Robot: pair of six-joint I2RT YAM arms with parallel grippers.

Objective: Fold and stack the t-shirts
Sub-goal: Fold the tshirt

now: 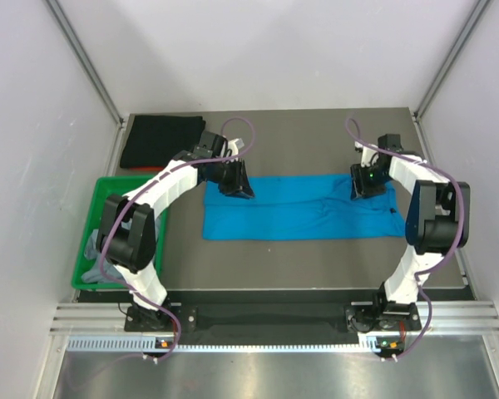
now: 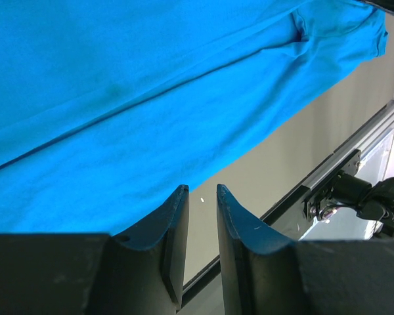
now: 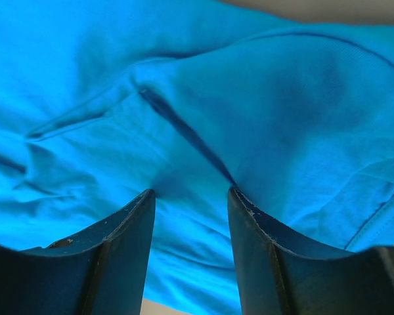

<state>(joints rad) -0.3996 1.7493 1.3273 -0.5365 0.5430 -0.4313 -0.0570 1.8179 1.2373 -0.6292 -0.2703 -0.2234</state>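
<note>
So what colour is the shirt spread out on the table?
The t-shirt is bright blue, best seen in the top external view.

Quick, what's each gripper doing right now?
Left gripper: jaws open only a sliver, holding nothing.
Right gripper: jaws open over the blue t-shirt, empty.

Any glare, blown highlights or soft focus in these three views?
Top external: even light, sharp, mild sheen on the metal sheet at the near edge. Left wrist: blue t-shirt crisp, left fingers near-black, right margin washed out. Right wrist: folds a little soft, shade on the cloth between the right fingers.
</note>
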